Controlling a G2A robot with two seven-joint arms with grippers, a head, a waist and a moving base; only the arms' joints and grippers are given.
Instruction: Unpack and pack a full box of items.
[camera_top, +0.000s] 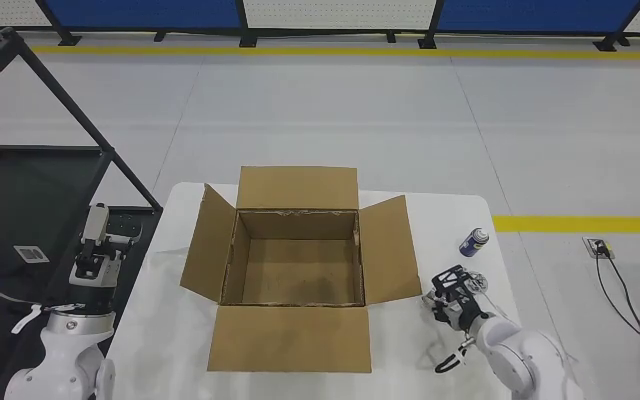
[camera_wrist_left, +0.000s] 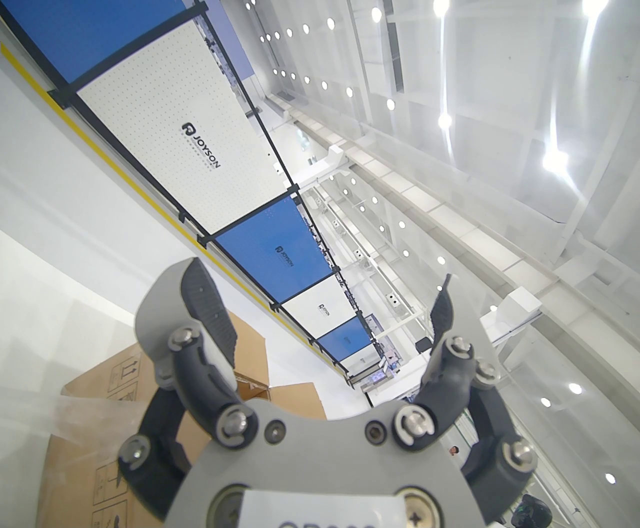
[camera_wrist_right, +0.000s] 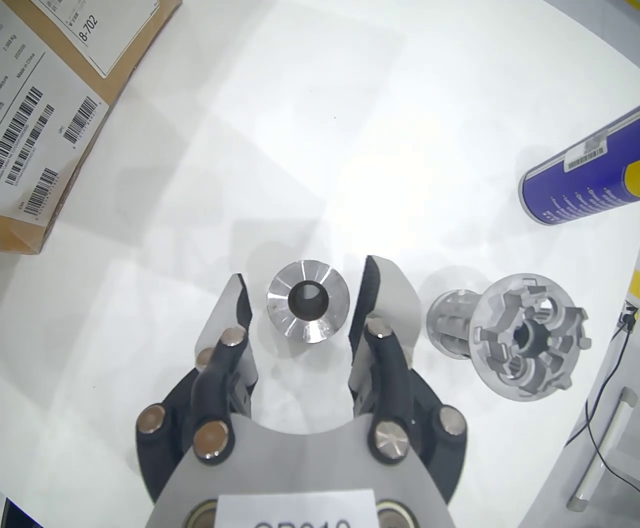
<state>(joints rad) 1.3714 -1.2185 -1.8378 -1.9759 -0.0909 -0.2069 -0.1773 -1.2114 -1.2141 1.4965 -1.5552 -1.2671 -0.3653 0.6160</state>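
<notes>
Two grippers. Left gripper beyond table left edge, pointing upward, jaws wide. Open cardboard box mid-table, flaps spread. Right gripper right of box, jaws wide astride upright metal cone, gaps either side. Cast metal part just beside cone; blue spray can farther right.

- Cardboard box, flap: two white shipping labels with barcodes, small print and a short number.
- Cardboard box, side: printed handling symbols, arrows among them.
- Blue spray can: a barcode sticker and white lettering too fine to read.
- Wall panels: a logo and one word each.
</notes>
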